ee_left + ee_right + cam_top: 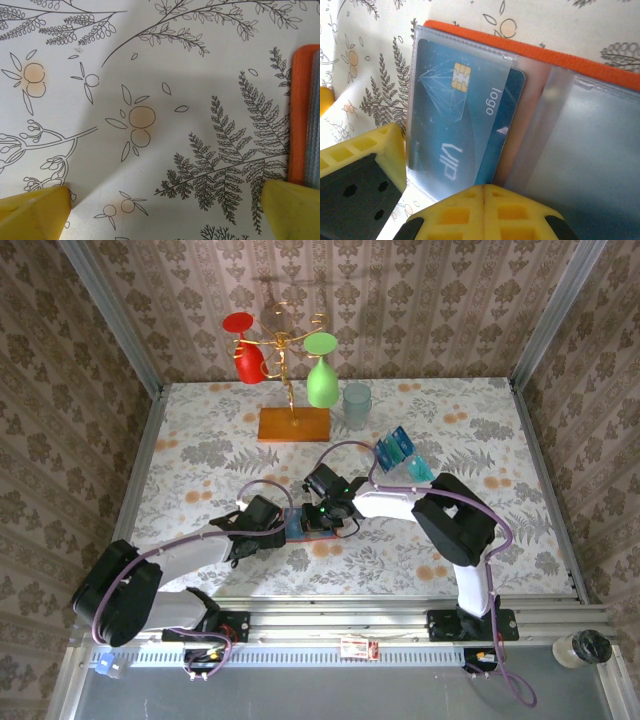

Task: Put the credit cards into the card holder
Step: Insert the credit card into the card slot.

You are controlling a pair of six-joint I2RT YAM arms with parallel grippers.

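Right end effector (pixel 484 192), jaws closed, lower centre above flat orange-red card holder (pixel 545 53) holding a teal plastic credit card (pixel 465 105); left end effector (pixel 165 200) gapes wide.

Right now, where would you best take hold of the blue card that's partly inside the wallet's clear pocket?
Probably its bare end strip. The blue card lies flat with most of it under the clear pocket, and just the end toward the middle of the wallet pokes out. Come from that middle side, pinching the thin end or simply pushing it in.
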